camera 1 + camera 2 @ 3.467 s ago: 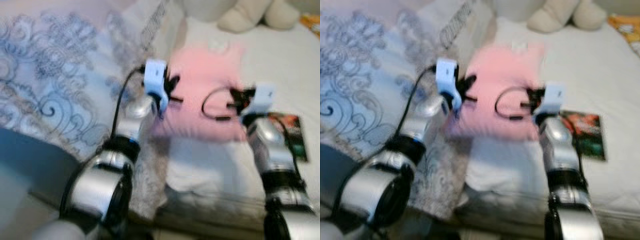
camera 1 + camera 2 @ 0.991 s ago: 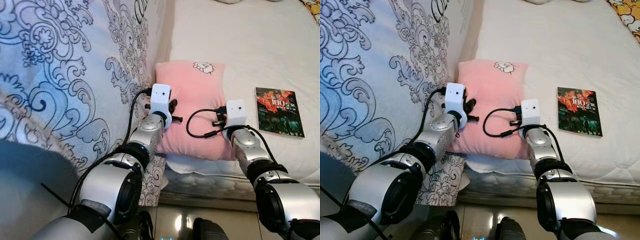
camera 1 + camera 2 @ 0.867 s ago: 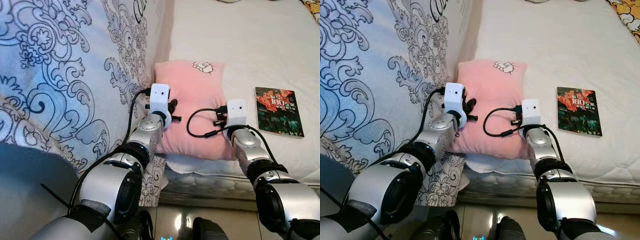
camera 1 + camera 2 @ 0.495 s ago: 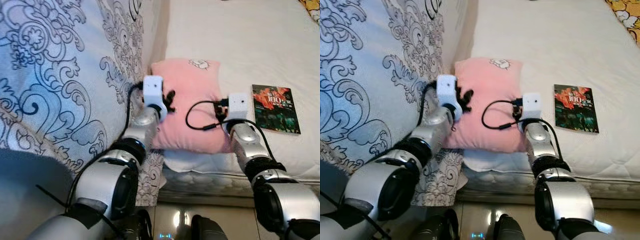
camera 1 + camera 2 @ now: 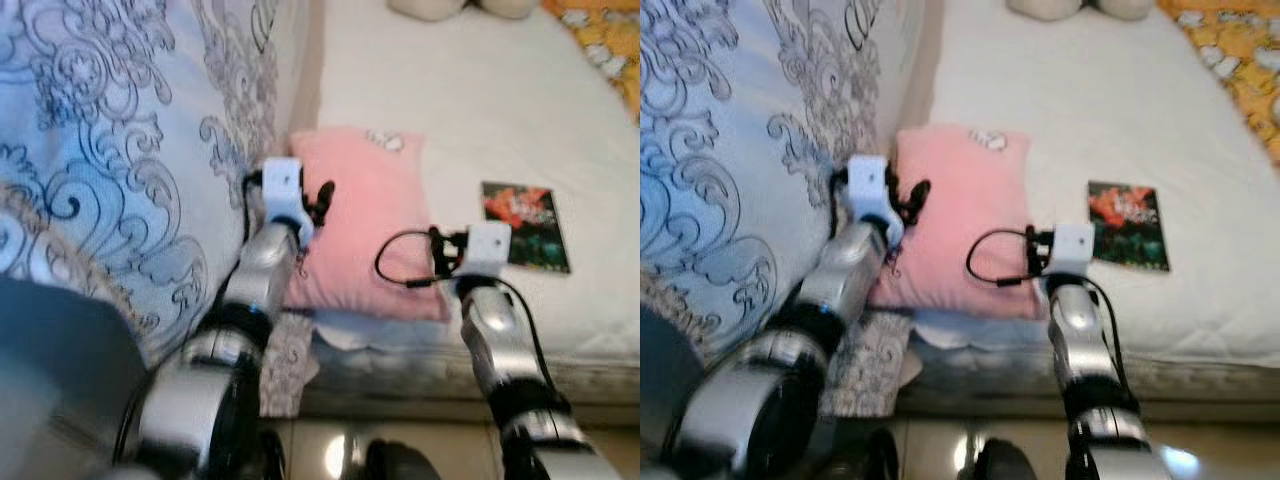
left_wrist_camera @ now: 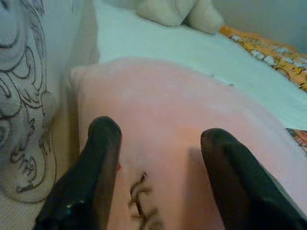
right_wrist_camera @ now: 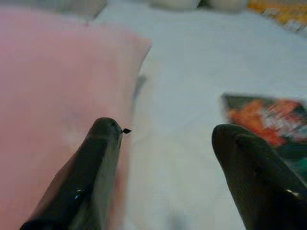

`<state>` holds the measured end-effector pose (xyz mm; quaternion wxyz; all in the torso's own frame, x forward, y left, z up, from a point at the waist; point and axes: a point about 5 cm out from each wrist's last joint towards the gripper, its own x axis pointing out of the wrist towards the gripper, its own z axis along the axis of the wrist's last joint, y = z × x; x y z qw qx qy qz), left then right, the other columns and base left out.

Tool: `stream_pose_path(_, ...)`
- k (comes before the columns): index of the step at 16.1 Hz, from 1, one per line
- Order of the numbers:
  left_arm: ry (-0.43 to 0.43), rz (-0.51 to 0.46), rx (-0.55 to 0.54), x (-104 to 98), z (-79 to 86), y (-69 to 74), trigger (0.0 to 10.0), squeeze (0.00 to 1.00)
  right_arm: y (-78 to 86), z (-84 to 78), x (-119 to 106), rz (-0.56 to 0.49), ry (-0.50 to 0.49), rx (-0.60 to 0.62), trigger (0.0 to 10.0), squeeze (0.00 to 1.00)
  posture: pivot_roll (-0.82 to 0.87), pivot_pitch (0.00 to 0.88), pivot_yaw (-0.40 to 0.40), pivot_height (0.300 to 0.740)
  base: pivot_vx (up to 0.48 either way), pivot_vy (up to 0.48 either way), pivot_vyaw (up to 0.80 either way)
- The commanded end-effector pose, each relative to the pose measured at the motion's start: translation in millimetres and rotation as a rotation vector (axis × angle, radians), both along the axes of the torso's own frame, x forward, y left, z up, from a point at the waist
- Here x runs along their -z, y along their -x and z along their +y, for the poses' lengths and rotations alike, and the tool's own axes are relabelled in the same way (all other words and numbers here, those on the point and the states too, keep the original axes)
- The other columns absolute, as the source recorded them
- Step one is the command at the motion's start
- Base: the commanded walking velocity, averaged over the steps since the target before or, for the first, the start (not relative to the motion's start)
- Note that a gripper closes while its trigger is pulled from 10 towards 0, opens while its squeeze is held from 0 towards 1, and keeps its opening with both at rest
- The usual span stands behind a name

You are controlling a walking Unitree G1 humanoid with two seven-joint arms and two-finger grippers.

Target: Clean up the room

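Pink pillow (image 5: 365,225): lies flat on the white bed (image 5: 450,110), near the bed's front edge, its left side close against the patterned blue-and-white quilt (image 5: 110,150). A small cartoon print sits at its far corner.

Left tool (image 6: 158,158): spread wide over the near-left part of the pillow, one black finger (image 6: 98,158) by the pillow's quilt-side edge, the other over the pink cloth. Whether the tips touch the fabric cannot be told. In the head views it shows at the pillow's left edge (image 5: 318,200).

Right tool (image 7: 165,163): also spread wide, hovering low at the pillow's right edge. One finger (image 7: 100,158) is over the pink cloth, the other over the white sheet toward the book. From the head views its wrist sits near the pillow's near-right corner (image 5: 1040,245).

Book (image 5: 525,212): dark cover with red and green, lying flat on the sheet to the right of the pillow, apart from it.

Plush toy (image 6: 177,12): cream-coloured, at the far end of the bed.

Orange patterned cloth (image 5: 1230,45): along the bed's far right side.

Floor (image 5: 960,445): glossy tiles below the bed's front edge.
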<state>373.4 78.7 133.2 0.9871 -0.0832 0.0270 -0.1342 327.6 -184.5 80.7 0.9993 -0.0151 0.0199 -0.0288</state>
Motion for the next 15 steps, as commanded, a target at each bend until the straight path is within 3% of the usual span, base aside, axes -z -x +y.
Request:
stream_pose_path(1,0.001,-0.038,-0.047,-6.8,14.5,2.2,10.0,1.00,3.2,-1.4,-5.4,-0.022,0.005,0.010,10.0,1.00,0.02,0.000,-0.045,0.740,0.000,0.000,0.00)
stream_pose_path(2,-0.063,-0.110,-0.036,-9.8,24.5,18.9,10.0,1.00,20.4,-0.6,-9.6,-0.071,0.026,0.002,10.0,1.00,0.05,0.000,-0.073,0.740,0.000,0.000,0.00)
stream_pose_path(3,-0.085,-0.124,-0.034,-9.1,28.1,24.7,10.0,1.00,26.1,-0.6,-12.0,-0.093,0.031,0.000,10.0,1.00,0.05,0.000,-0.079,0.740,0.000,0.000,0.00)
stream_pose_path(7,-0.160,-0.212,-0.020,-8.3,44.6,69.8,10.0,1.00,58.1,-12.2,-17.6,-0.178,0.037,0.004,10.0,1.00,0.07,0.000,-0.089,0.740,0.000,0.000,0.00)
stream_pose_path(12,-0.260,-0.108,-0.124,15.6,64.3,95.3,10.0,1.00,84.5,-16.1,-7.0,-0.124,0.008,0.021,10.0,1.00,0.03,0.000,-0.075,0.740,0.000,0.000,0.00)
stream_pose_path(15,-0.222,-0.109,-0.128,12.2,64.5,90.1,10.0,1.00,80.4,-16.5,-6.0,-0.114,-0.053,-0.006,10.0,1.00,0.03,0.000,-0.072,0.740,0.000,0.000,0.00)
